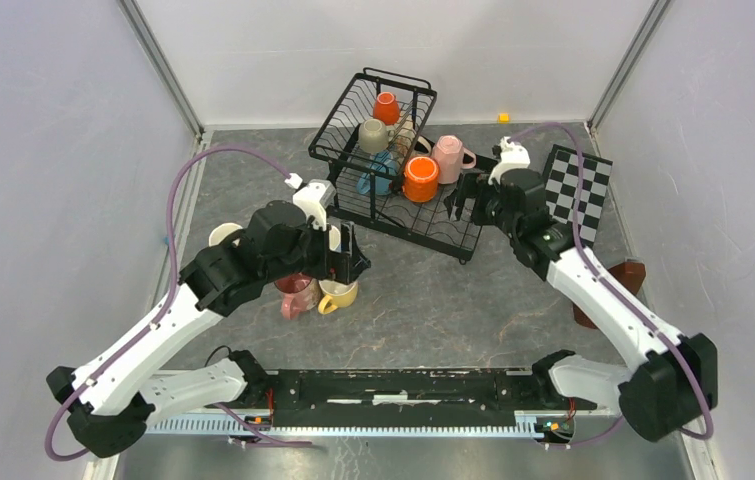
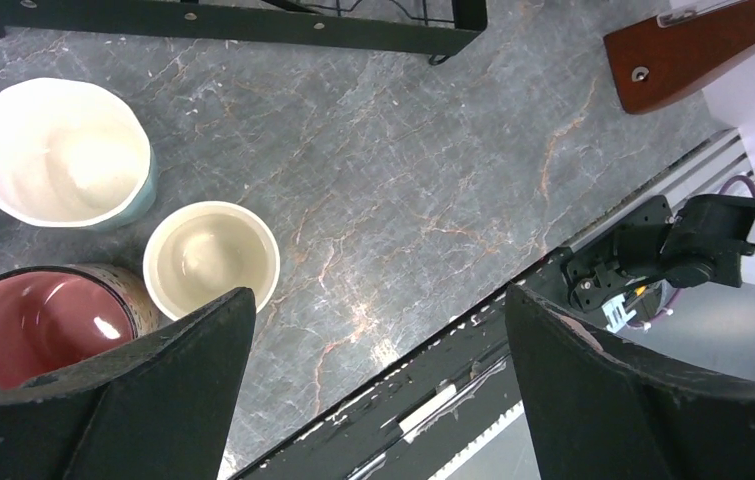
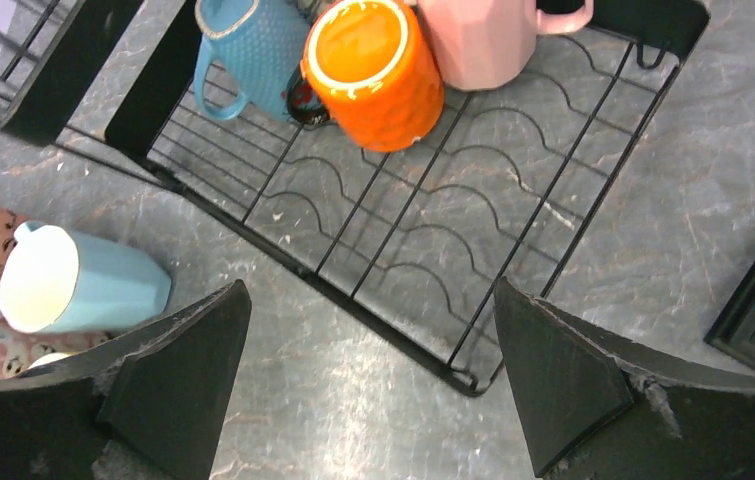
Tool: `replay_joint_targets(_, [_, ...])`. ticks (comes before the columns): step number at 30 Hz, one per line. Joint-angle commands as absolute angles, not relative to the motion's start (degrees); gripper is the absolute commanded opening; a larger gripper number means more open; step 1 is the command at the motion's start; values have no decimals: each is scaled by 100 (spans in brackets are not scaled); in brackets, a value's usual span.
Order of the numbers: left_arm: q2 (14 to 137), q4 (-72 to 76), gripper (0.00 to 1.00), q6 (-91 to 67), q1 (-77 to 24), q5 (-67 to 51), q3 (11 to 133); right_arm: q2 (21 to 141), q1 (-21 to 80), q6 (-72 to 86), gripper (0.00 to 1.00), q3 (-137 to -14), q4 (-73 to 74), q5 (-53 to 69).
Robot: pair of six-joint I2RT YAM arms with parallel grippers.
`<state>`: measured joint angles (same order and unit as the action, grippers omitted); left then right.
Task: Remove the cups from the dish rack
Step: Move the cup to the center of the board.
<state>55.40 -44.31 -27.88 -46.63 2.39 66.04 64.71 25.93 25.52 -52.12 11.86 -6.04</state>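
The black wire dish rack (image 1: 348,120) stands at the back centre. It holds a small orange cup (image 1: 385,107), a beige cup (image 1: 373,135), a blue cup (image 1: 383,172), a large orange cup (image 1: 420,178) and a pink cup (image 1: 450,153). My right gripper (image 1: 461,200) hovers open over the rack's near right corner (image 3: 453,375), nothing between its fingers. In the right wrist view the orange cup (image 3: 378,70) stands upside down between the blue (image 3: 253,55) and pink (image 3: 478,40) ones. My left gripper (image 1: 349,262) is open and empty beside cups on the table: pink (image 2: 23,330), cream (image 2: 211,258), light blue (image 2: 61,150).
A black-and-white checkered board (image 1: 578,190) lies right of the rack, with a brown wooden piece (image 1: 625,278) nearer the right arm. A small yellow block (image 1: 503,117) sits by the back wall. A white cup (image 1: 223,235) stands left of the left arm. The arms' base rail (image 1: 393,395) runs along the near edge.
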Motion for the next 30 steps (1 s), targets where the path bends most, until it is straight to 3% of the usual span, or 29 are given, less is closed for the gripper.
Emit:
replay_joint_targets(1, [5325,-4255,100,-3052,-4678,28,6561,7057,2208,2066,98,-5750,489,-48])
replay_joint_targets(7, [5090,-4330,100,-3067,-4675,-144,6557,8096,1785,1580,98,-6550,83,510])
replay_joint_targets(22, [4645,-4834,100,-3108,-4676,-114,6693,10738,1648,266,98,-9498,650,294])
replay_joint_targets(30, [4531,-4908,100,-3179,-4677,-135,6767,11271,1476,242,98,-9520,463,577])
